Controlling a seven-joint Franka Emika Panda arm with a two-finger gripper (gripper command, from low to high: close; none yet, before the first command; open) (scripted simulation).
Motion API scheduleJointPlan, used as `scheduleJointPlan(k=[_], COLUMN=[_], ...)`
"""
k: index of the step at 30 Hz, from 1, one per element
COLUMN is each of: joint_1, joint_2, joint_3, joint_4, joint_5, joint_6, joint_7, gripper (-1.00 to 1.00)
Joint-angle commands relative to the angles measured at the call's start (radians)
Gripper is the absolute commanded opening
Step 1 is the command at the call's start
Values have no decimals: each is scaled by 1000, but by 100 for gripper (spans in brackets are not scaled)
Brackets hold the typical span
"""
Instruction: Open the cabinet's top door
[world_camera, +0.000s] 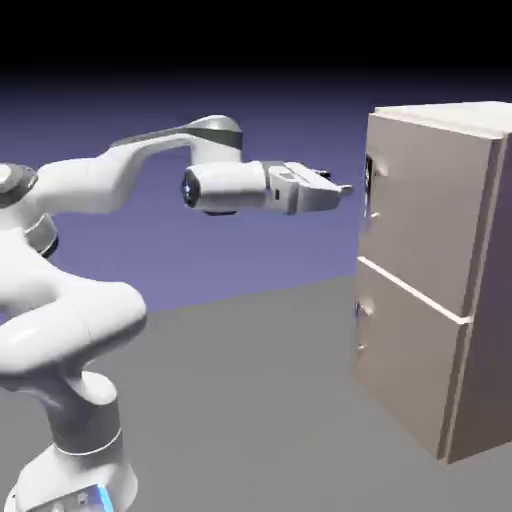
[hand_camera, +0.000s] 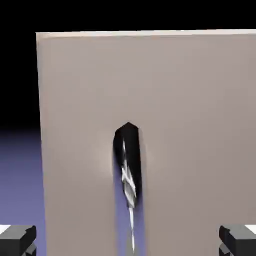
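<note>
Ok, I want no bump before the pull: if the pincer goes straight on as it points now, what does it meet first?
Probably the top door's handle, lined up between the pincer's open fingers, though depth is unclear.

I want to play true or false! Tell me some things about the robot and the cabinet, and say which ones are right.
1. The cabinet has two doors, one above the other. True.
2. The top door is wide open. False: it is closed.
3. The gripper is squeezing the handle. False: its fingers are open, with a gap between them and the handle.
4. The robot arm is white. True.
5. The gripper is down beside the bottom door. False: it is up at the height of the top door.
</note>
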Motion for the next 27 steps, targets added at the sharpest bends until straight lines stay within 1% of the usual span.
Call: scheduleJointPlan(k=[1, 4, 8, 9, 10, 11, 19, 27], joint_1=[-20, -45, -194, -203, -203, -203, -63, -18], joint_2=[-13, -30, -15, -14, -14, -14, 3, 41], joint_3=[20, 46, 92, 95, 95, 95, -25, -173], joint_4=[6, 13, 146, 155, 155, 155, -112, -300], joint_5=[44, 99, 128, 130, 130, 130, 101, -10], joint_6=[-6, -15, -28, -29, -29, -29, -376, -723], joint_7=[-23, -52, -50, -49, -49, -49, -141, -217], gripper=[0, 0, 0, 0, -100, -100, -100, -100])
